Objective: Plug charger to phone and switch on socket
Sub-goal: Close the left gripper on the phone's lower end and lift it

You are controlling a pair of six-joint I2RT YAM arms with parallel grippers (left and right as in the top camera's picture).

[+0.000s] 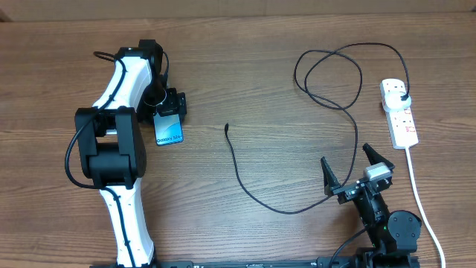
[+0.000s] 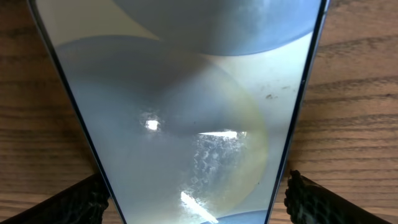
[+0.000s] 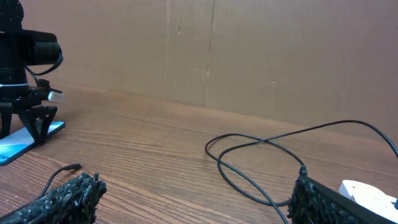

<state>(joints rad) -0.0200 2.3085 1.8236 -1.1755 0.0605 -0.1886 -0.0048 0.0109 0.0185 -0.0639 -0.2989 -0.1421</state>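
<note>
The phone (image 1: 169,132) lies on the table at the left with its light-blue screen up. It fills the left wrist view (image 2: 186,112). My left gripper (image 1: 169,112) points down over its far end, and its fingers (image 2: 196,199) are open, close beside the two long edges. The charger cable (image 1: 256,195) runs from its free connector tip (image 1: 227,126) in loops to a white plug (image 1: 401,95) in the white socket strip (image 1: 401,123). My right gripper (image 1: 349,167) is open and empty at the front right, with the cable (image 3: 249,149) ahead of it.
The strip's white cord (image 1: 420,201) runs to the front edge, right of my right arm. A brown cardboard wall (image 3: 249,56) stands behind the table. The connector tip (image 3: 71,167) and the strip (image 3: 367,193) also show in the right wrist view.
</note>
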